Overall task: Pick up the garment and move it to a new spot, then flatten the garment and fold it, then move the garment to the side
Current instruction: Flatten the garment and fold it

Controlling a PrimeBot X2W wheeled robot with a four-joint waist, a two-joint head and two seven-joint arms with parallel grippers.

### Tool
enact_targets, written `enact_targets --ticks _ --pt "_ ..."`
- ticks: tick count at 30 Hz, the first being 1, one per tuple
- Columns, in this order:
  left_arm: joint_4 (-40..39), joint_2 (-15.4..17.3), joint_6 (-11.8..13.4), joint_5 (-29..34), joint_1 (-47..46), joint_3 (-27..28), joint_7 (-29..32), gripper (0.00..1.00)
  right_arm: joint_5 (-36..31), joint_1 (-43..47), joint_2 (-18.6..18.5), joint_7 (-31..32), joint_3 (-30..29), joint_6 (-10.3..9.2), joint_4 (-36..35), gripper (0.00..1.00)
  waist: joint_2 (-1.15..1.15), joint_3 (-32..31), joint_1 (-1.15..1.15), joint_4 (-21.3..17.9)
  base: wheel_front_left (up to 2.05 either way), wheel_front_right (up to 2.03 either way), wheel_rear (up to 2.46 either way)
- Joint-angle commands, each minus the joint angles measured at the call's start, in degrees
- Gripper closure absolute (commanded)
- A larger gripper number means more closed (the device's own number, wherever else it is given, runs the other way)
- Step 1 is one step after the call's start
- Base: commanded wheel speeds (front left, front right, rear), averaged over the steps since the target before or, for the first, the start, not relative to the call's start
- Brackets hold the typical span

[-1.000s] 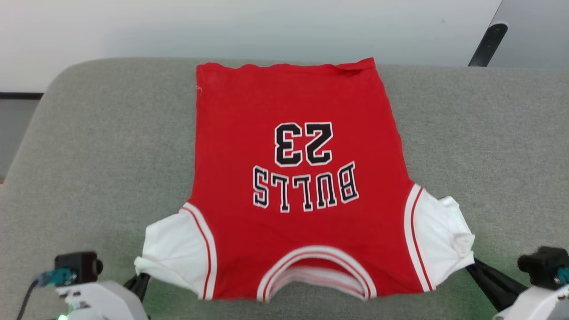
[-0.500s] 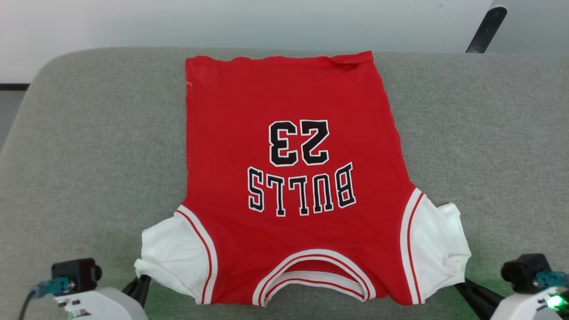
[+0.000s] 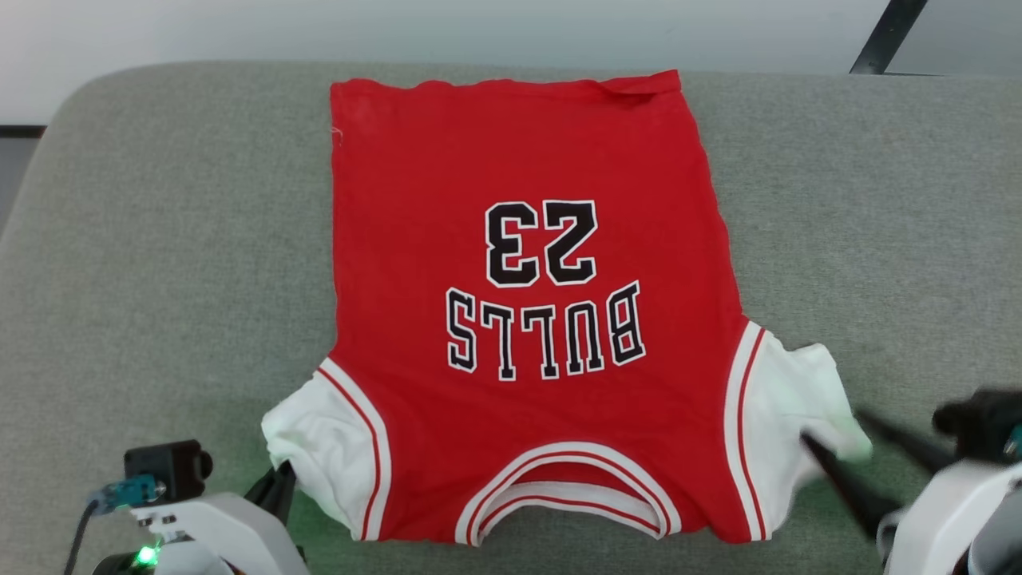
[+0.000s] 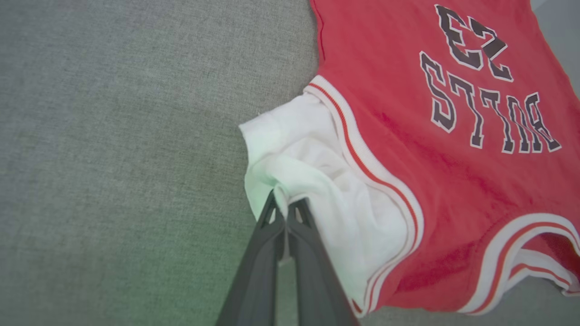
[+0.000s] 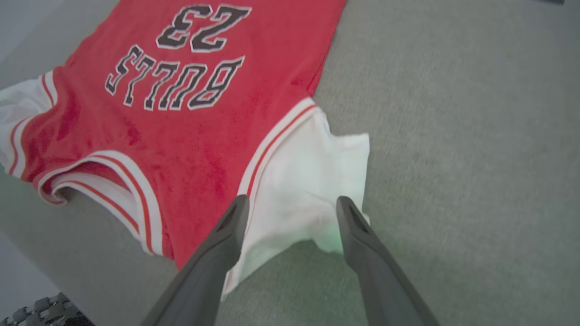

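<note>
The garment (image 3: 527,239), a red T-shirt with white sleeves and upside-down "BULLS 23" lettering, lies spread flat on the grey cushion (image 3: 160,239), collar toward me. My left gripper (image 3: 279,483) is at the lower left, shut on the bunched edge of the white left sleeve (image 4: 290,172); in the left wrist view the gripper (image 4: 285,203) pinches a fold of it. My right gripper (image 3: 834,427) stands open at the white right sleeve (image 5: 308,181). In the right wrist view its fingers (image 5: 292,201) are spread apart over the sleeve's loose outer edge without gripping it.
The grey cushion extends wide on both sides of the shirt and has rounded far corners. Its near edge (image 5: 27,253) lies just below the collar. A dark slanted leg (image 3: 886,36) stands beyond the far right corner, against a pale floor.
My right gripper has opened and let go of the right sleeve, which now rests on the cushion. The left gripper stays shut on the left sleeve. The head camera has shifted slightly.
</note>
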Motion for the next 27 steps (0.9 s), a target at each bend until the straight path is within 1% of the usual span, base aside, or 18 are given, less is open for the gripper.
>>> enact_targets --ticks 1,3,5,7,9,10,13,20,27 --pt "0.2 -0.3 -0.3 0.4 -0.7 -0.1 -0.1 1.00 -0.6 -1.8 0.0 -0.4 -0.5 -0.07 -0.8 0.00 0.00 0.2 0.00 0.2 0.00 0.00 0.00" --pt "0.4 -0.7 -0.5 0.7 -1.2 -0.4 -0.1 1.00 -1.1 -4.6 0.2 -0.5 -1.0 -0.07 -1.7 0.00 0.00 0.5 0.00 0.6 0.00 0.00 0.00" --pt "0.5 -1.2 -0.7 0.9 -1.9 -0.8 -0.1 1.00 -1.8 -8.8 -0.7 -0.3 -0.5 -0.08 -1.6 0.00 0.00 0.9 0.00 1.2 0.00 0.00 0.00" --pt "0.8 -1.8 -1.0 1.4 -2.8 -1.4 0.2 1.00 -1.3 -13.7 -0.7 0.1 0.1 -0.07 0.0 0.00 0.00 1.4 0.00 2.1 0.00 0.00 0.00" --pt "1.0 -2.6 -1.6 2.1 -4.3 -2.3 0.6 1.00 -2.2 -19.1 -2.0 0.5 0.8 -0.08 2.2 0.00 0.00 2.1 0.00 3.6 0.00 0.00 0.00" --pt "1.2 -3.2 -1.9 2.4 -5.2 -2.9 0.8 1.00 -1.8 -22.0 -1.9 0.7 0.9 -0.08 3.9 0.00 0.00 2.5 0.00 4.6 0.00 0.00 0.00" --pt "2.0 -5.1 -3.3 3.6 -8.4 -4.8 1.7 1.00 -1.7 -30.1 -3.6 1.6 1.6 -0.08 9.3 0.00 0.00 4.2 0.00 7.9 0.00 0.00 0.00" --pt "5.3 -11.6 -7.2 6.3 -16.5 -9.2 2.7 1.00 -1.0 -46.6 -8.1 4.9 3.1 -0.08 23.0 0.00 0.00 9.4 0.00 16.1 0.00 0.00 0.00" --pt "9.4 -16.8 -11.0 7.9 -22.3 -11.9 1.9 1.00 0.2 -58.5 -10.7 8.5 8.3 -0.08 36.0 0.00 0.00 14.1 0.00 21.6 0.00 0.00 0.00"
